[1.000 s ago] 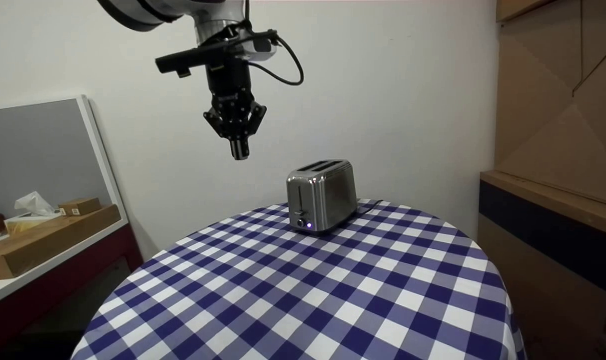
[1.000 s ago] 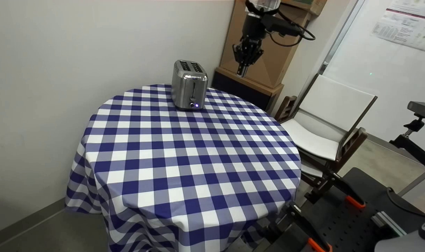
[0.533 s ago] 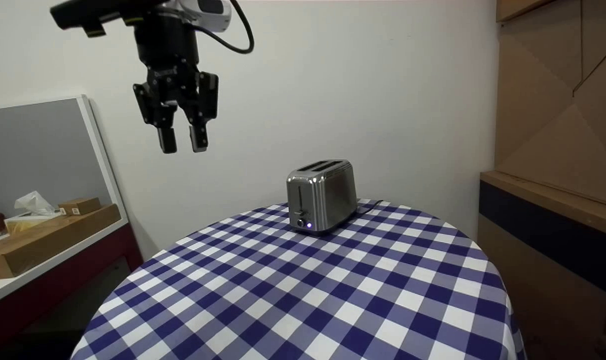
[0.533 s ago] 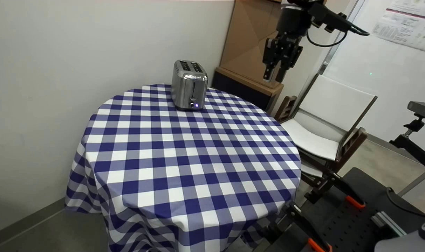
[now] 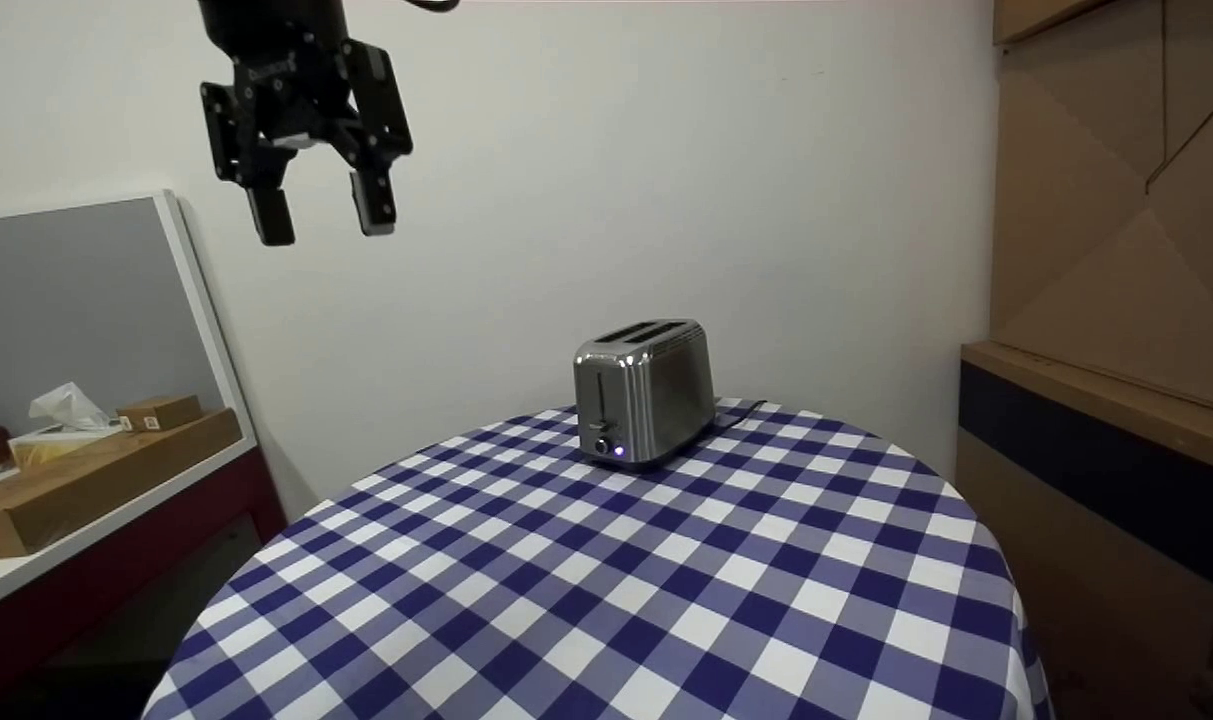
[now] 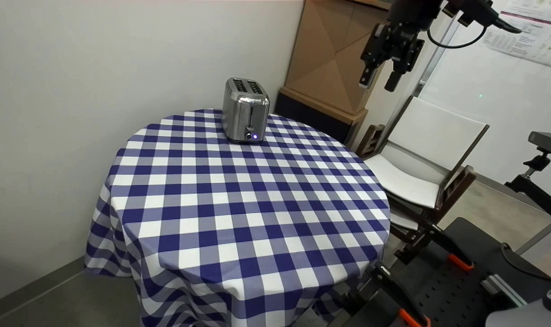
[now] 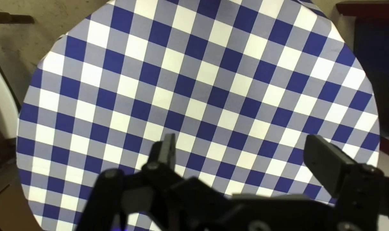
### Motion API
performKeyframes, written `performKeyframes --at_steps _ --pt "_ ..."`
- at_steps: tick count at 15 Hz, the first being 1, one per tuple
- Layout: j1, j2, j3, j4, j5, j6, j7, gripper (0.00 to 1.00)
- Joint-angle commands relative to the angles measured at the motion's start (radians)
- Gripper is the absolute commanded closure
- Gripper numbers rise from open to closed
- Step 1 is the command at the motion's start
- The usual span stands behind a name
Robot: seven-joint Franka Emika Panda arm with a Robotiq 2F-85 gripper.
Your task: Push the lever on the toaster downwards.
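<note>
The silver toaster [image 5: 646,395] stands upright at the wall side of the table in both exterior views. On its narrow end face the small lever [image 5: 600,427] sits at the bottom of its slot, just above a round knob [image 6: 248,136]. A violet light [image 6: 255,136] glows beside that knob. High above the table and well apart from the toaster hangs my gripper [image 5: 324,236], its fingers spread wide with nothing between them. In the wrist view, only tablecloth shows between the fingers of the gripper [image 7: 240,139]; the lever is not visible there.
A blue-and-white checked cloth covers the round table [image 6: 239,204]. The toaster's cord [image 5: 744,413] trails behind it. Large cardboard [image 5: 1116,200] stands beside the table. A side surface carries a long box [image 5: 96,490] and tissues. White chairs [image 6: 407,177] stand near the gripper's side.
My gripper has gone from shut to wide open. It has risen and drawn away from the toaster. Toaster and lever look the same as before.
</note>
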Motion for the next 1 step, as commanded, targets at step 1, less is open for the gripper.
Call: performKeyframes --at_steps 1 --pt "0.019 0.000 -0.019 0.000 -0.006 -0.002 0.005 0.00"
